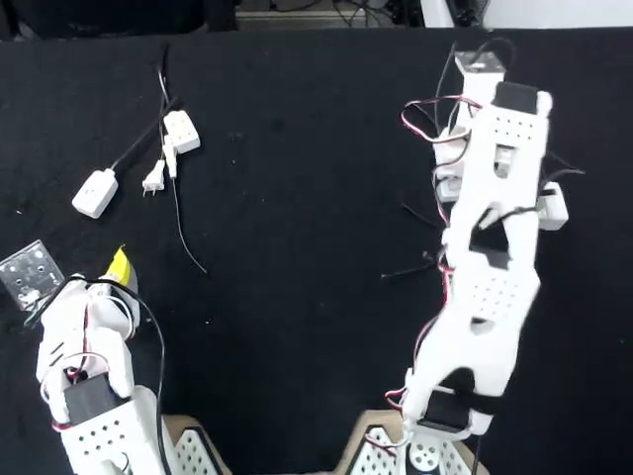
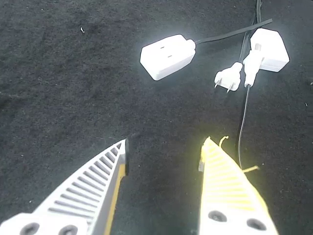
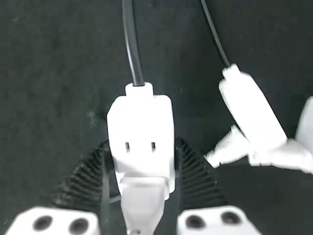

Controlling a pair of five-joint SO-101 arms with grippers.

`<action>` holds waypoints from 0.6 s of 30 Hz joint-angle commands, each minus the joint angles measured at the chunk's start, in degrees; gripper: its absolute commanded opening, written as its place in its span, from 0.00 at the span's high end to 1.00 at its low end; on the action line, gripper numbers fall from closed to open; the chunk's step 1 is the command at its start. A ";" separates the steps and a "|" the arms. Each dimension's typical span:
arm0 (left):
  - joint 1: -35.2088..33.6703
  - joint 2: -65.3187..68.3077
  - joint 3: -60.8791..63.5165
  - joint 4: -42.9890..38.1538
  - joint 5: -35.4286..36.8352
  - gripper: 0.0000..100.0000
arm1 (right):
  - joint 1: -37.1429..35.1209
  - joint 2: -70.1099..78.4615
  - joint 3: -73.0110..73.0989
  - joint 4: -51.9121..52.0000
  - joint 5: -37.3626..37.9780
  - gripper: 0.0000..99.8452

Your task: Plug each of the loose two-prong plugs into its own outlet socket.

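Low in the left wrist view the left gripper (image 2: 164, 164) hangs spread and empty over the black bench (image 2: 63, 88), with a socket (image 2: 167, 55) and the loose plug (image 2: 229, 78) lying well apart from it at upper right. In the right wrist view the right gripper (image 3: 142, 149) pinches a white socket block (image 3: 140, 117) at centre frame, its black cord (image 3: 131, 44) running to the top edge. I judge the small flat plug could skid away under the closing gripper, or the cord could twist the pinched block so the two meet askew.
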 commanded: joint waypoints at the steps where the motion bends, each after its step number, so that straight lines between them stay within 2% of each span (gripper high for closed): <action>1: 0.75 -0.62 -3.12 -0.09 0.18 0.75 | 0.18 7.08 -11.82 -0.88 -0.62 0.99; 6: 0.75 -0.62 -3.12 -0.09 0.18 0.75 | 0.26 16.57 -22.64 3.69 -0.62 0.98; 12: 0.75 -0.62 -3.12 -0.09 0.18 0.75 | 0.53 19.65 -33.01 7.47 -5.54 0.80; 18: 0.75 -0.62 -3.12 -0.09 0.18 0.75 | -1.85 17.01 -35.03 7.47 -5.80 0.79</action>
